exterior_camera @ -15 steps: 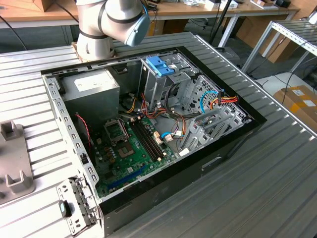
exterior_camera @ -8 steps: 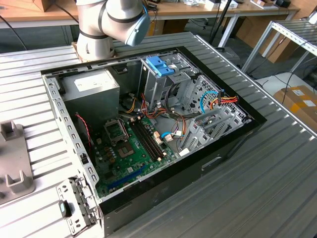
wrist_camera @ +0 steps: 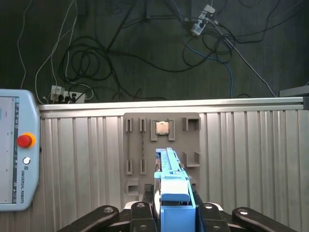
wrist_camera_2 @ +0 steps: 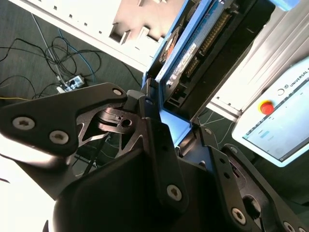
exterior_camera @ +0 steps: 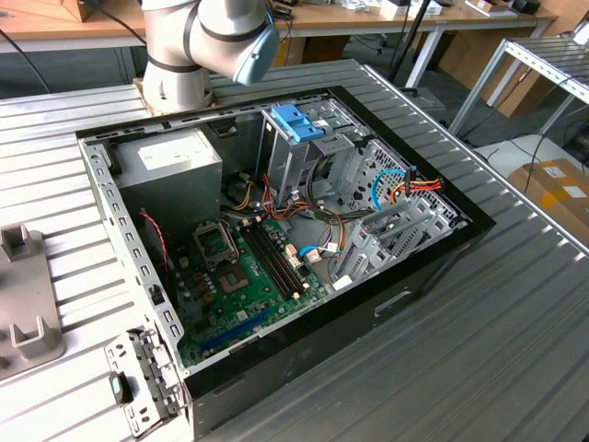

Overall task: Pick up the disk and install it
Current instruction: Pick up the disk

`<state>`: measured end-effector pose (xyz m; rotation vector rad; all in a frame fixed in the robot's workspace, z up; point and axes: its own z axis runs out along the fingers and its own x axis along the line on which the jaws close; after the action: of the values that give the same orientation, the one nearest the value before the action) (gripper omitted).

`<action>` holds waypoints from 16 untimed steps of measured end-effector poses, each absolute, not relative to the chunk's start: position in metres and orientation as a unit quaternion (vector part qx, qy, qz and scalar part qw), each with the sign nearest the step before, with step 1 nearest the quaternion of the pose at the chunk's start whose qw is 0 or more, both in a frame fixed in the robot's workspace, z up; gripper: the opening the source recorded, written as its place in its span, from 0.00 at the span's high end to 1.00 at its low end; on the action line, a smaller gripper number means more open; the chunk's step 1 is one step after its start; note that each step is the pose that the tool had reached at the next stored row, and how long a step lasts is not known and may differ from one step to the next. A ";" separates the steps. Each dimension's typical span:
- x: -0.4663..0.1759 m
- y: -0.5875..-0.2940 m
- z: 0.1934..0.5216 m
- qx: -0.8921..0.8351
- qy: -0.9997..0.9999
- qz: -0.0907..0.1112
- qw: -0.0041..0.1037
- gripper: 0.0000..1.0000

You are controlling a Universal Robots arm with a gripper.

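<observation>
The gripper [wrist_camera: 172, 215] pinches the disk [wrist_camera: 170, 183] in its jaws, edge-on by the blue rails, high above the fixture plate [wrist_camera: 193, 142], likely keeping its flat faces free for installing.

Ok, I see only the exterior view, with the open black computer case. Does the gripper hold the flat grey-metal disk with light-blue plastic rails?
Observer: Yes. In the first wrist view the gripper is shut on the disk, clamping its blue rails.
Operator: Is it above the case?
Observer: It faces a flat grey fixture plate on the ribbed metal table.
Operator: Anything on that plate?
Observer: A small square metal chip sits in one of its pockets.
</observation>
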<state>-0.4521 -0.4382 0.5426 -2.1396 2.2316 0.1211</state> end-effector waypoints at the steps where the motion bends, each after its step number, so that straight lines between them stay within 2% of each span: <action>1: -0.451 -0.439 0.541 -0.691 0.721 0.039 0.024 0.63; 16: -0.437 -0.457 0.519 -0.691 0.721 0.039 0.024 0.63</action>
<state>-0.4370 -0.4568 0.5186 -2.1399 2.2320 0.1219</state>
